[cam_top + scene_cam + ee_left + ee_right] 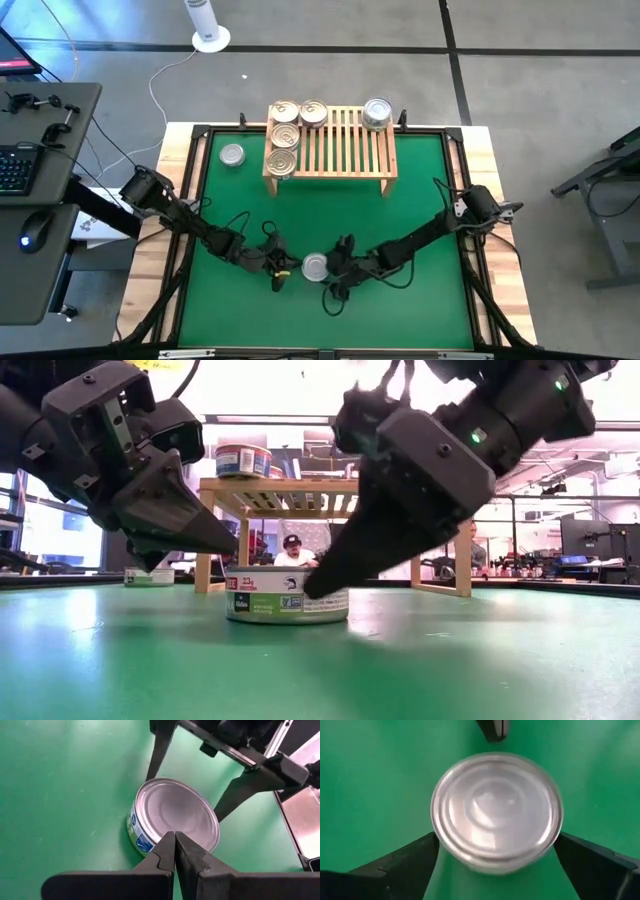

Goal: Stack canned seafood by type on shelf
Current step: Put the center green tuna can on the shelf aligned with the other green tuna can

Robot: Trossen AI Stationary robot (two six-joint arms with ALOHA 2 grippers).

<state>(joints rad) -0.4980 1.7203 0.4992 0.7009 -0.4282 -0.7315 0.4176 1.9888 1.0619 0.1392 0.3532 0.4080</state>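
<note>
I had the right gripper low over the green mat, its two dark fingers spread wide to either side of a short round silver-topped tin with a white and blue label. In the right wrist view the tin lay between the fingers, a little ahead of their tips, and it stood flat on the mat. I saw nothing held; whether either finger touched the tin's wall I could not tell.

On the tin's other side I had the left gripper, its fingers pressed together with nothing between them. Its joined tip sat just beside the tin's rim, pointing at it, facing the right gripper across the can. In the low view both grippers hung just above the mat, the tin between them.

Beyond the tin, farther from both grippers, stood the low light-wood slatted shelf. Four gold-tan ringed tins were grouped on its end nearer the left arm's side, and one shiny silver-topped tin sat at the opposite back corner. Another silver-topped tin stood on the mat just beside the shelf, well apart from both grippers.
</note>
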